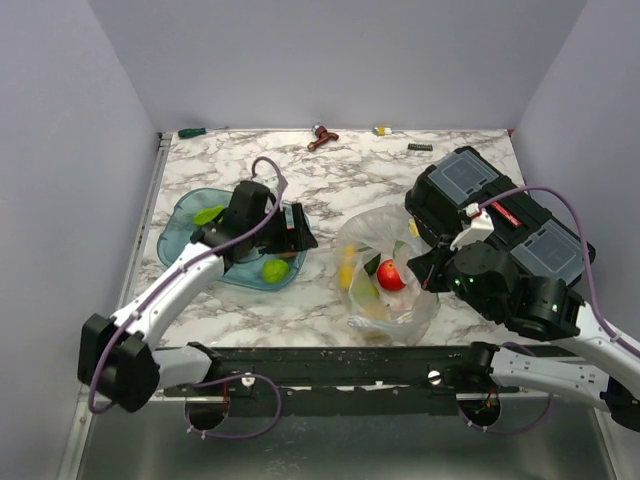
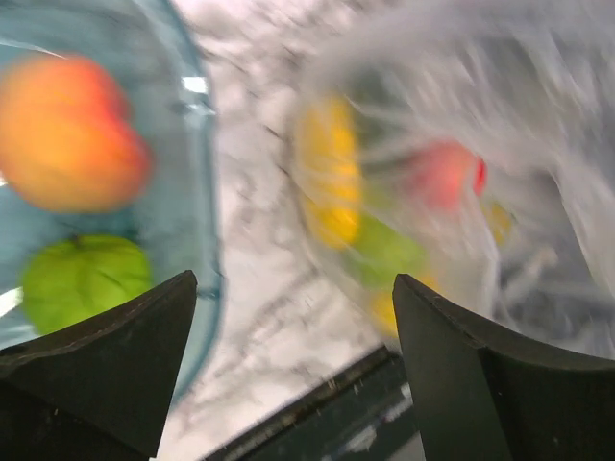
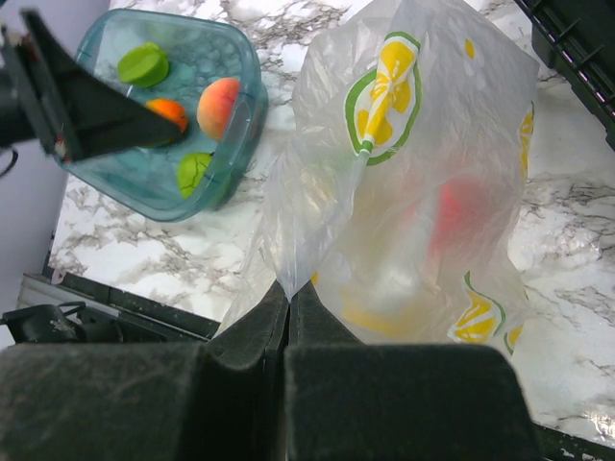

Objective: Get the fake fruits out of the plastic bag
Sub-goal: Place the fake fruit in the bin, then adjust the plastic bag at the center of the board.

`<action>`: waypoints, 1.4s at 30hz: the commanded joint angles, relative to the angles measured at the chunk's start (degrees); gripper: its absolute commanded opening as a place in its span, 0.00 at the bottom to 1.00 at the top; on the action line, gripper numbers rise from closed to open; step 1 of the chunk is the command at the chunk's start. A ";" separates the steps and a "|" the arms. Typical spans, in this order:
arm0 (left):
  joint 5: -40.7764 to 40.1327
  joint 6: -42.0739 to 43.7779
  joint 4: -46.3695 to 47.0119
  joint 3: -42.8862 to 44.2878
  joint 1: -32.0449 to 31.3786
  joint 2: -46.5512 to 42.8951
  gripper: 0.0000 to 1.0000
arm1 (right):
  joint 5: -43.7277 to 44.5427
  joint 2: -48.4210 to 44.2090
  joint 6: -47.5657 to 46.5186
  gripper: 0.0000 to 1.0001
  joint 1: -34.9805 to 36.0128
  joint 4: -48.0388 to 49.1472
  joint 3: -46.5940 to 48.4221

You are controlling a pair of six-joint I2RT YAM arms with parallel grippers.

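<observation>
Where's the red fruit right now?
Top view, right of centre: the red fruit lies inside the plastic bag, just left of the right gripper, which pinches the bag's edge; the teal tray sits farther left.

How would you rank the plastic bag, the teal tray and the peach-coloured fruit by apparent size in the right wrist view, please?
1. plastic bag, largest, though nearness to the camera flatters it.
2. teal tray.
3. peach-coloured fruit, smallest.

This is looking like a robot test cell in a lab: plain pale walls (image 1: 330, 60) are enclosing a marble-patterned table (image 1: 340, 170) on the left, far and right, while a cabled left arm (image 1: 170, 285) and right arm (image 1: 560, 375) are sitting bolted to a black rail (image 1: 330, 362) along the near edge.
</observation>
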 commanded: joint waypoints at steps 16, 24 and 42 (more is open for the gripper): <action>4.04 -12.47 22.96 -13.29 -26.03 -25.92 0.76 | 1.32 3.37 -5.63 0.01 0.42 6.77 8.87; -0.88 -13.77 17.42 -13.96 -26.13 -36.05 0.76 | 8.45 19.15 -21.84 0.01 0.30 6.85 29.24; 3.82 -12.22 16.47 -14.91 -31.15 -30.16 0.79 | -11.25 9.72 -9.31 0.01 0.36 -2.27 2.23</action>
